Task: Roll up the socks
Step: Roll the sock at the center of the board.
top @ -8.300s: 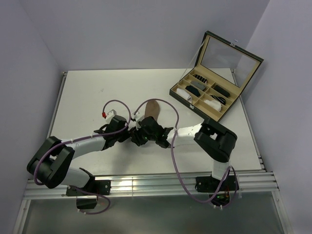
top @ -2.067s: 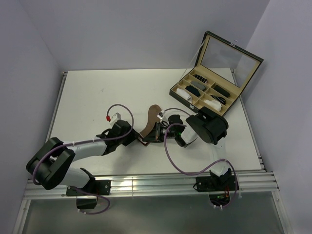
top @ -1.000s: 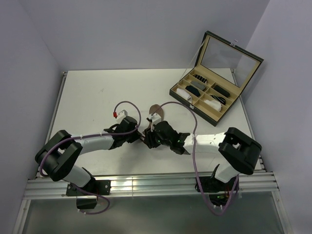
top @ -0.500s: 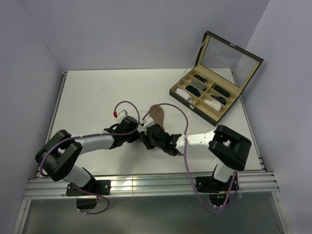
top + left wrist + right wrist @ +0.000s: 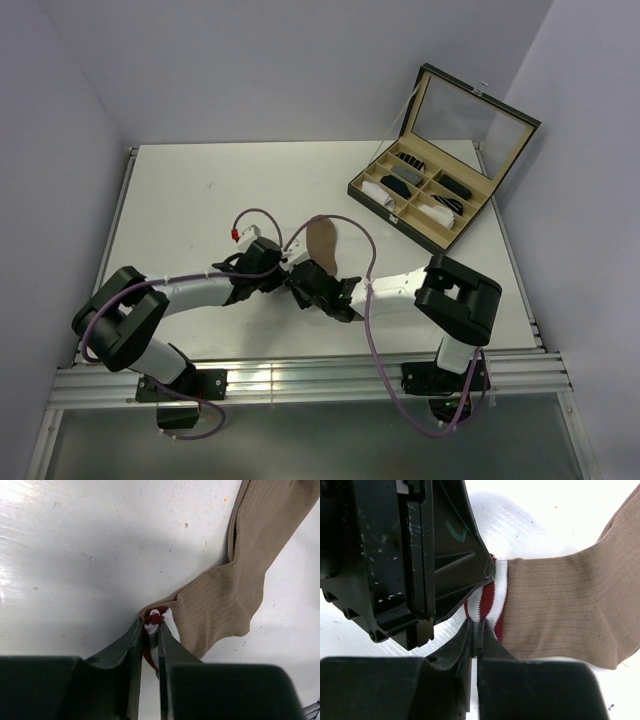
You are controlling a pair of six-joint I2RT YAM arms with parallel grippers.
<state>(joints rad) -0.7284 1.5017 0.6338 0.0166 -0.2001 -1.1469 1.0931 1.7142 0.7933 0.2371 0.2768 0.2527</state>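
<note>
From above, a flat white table (image 5: 180, 190) holds a tan-brown ribbed fabric sock (image 5: 322, 240) near its middle. The sock lies flat and points away from the arms. The left gripper (image 5: 286, 272) and the right gripper (image 5: 298, 282) meet at the near end of the sock, right up against each other. Well off to the right sits an open dark box with a glass lid (image 5: 465, 115), and small sock rolls (image 5: 405, 178) lie in its little tan compartments. In the left wrist view, the left gripper's two dark fingers (image 5: 131, 650) are pinched on the sock's dark red and white striped cuff (image 5: 156, 620), which bunches up between them. The rest of the sock bends away to the upper right on the table. In the right wrist view, the right gripper's fingers (image 5: 462, 645) are squeezed tight together on the edge of the same striped cuff. The black body of the left gripper sits just beside them, touching the cuff from the other side.
</note>
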